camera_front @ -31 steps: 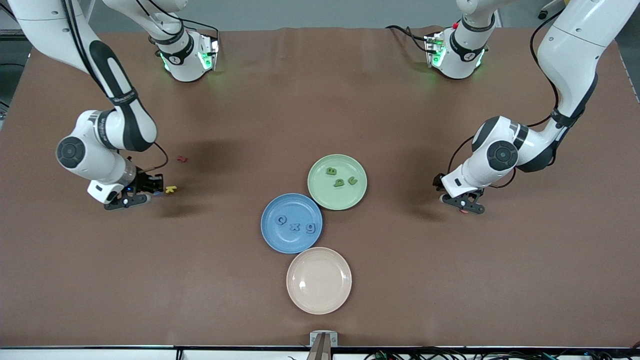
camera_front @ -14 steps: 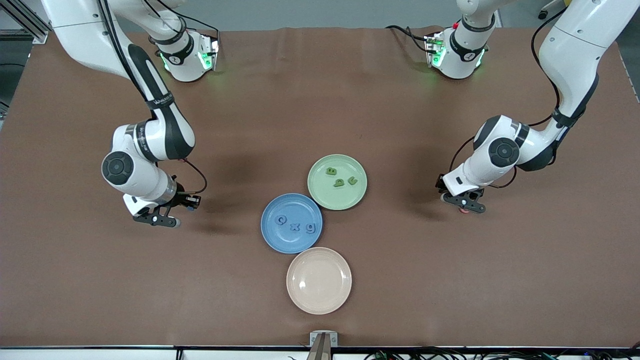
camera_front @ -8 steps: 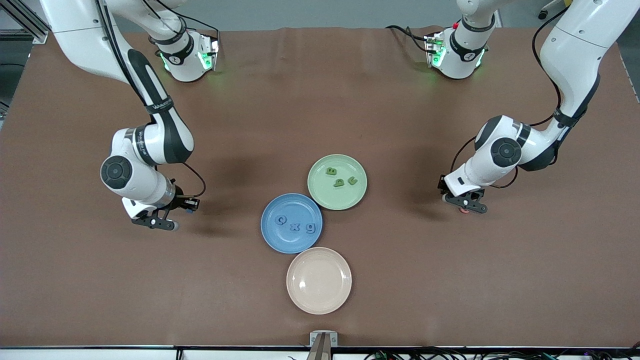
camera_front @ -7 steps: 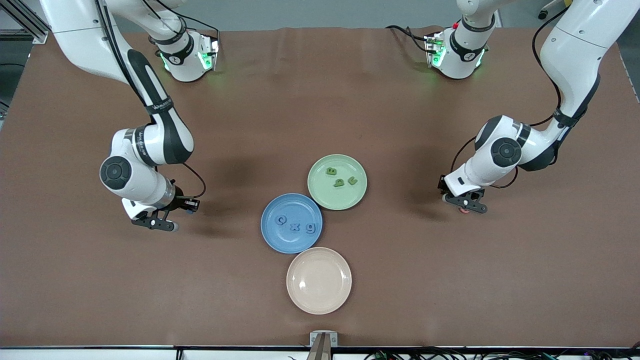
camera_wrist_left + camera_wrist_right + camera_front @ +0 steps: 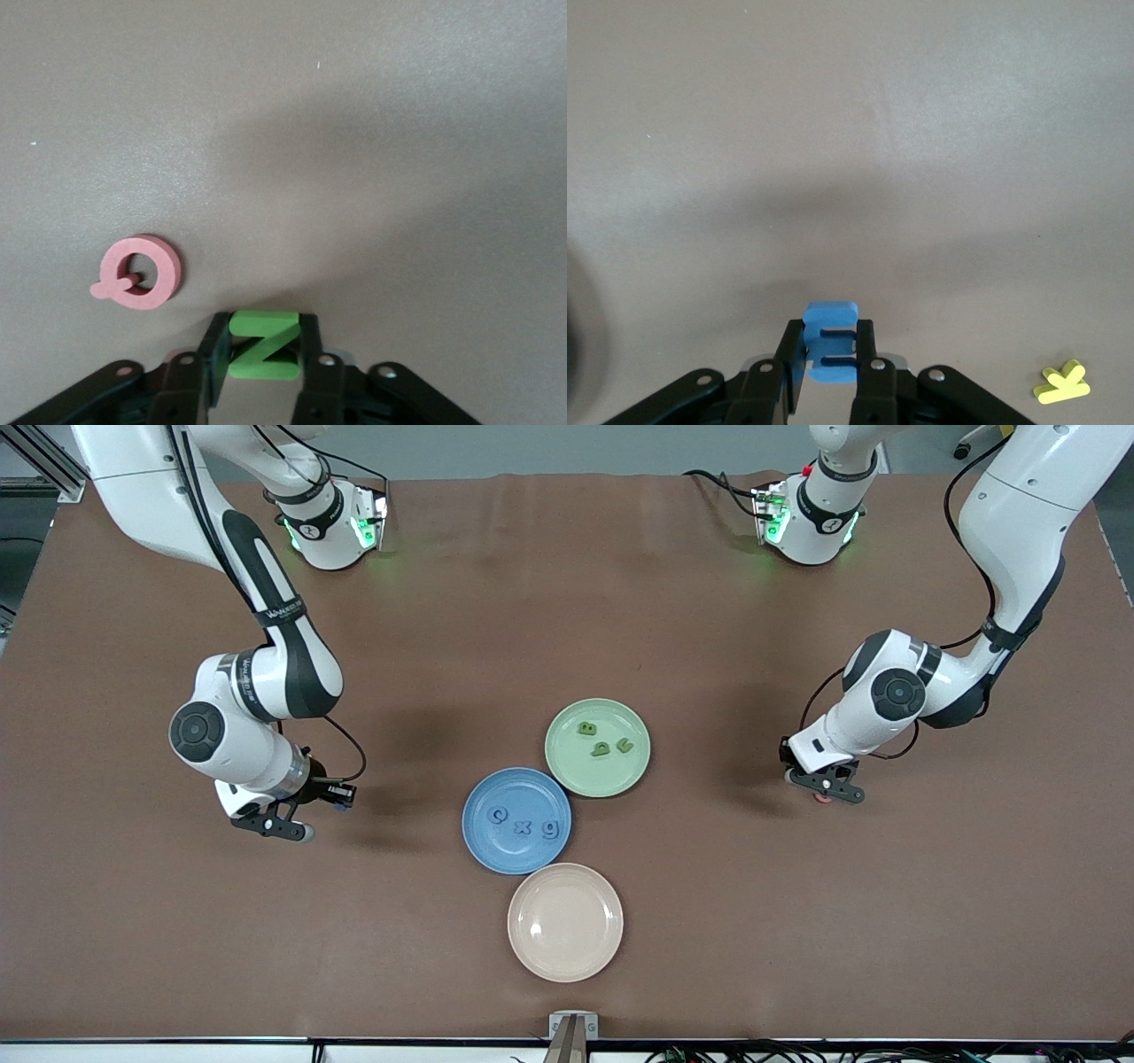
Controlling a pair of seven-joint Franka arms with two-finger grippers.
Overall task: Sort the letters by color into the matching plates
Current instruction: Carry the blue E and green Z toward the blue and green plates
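Both arms are bent low over the brown table — a flat green foam Z (image 5: 263,344) is pinched by the left gripper (image 5: 262,359), a blue foam letter (image 5: 830,352) by the right gripper (image 5: 829,365).

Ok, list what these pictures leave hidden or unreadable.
- Front view: the green letter and the blue letter are hidden under the left gripper and the right gripper.
- Front view: the pink Q is mostly hidden by the left gripper.
- Both wrist views: no plates appear.
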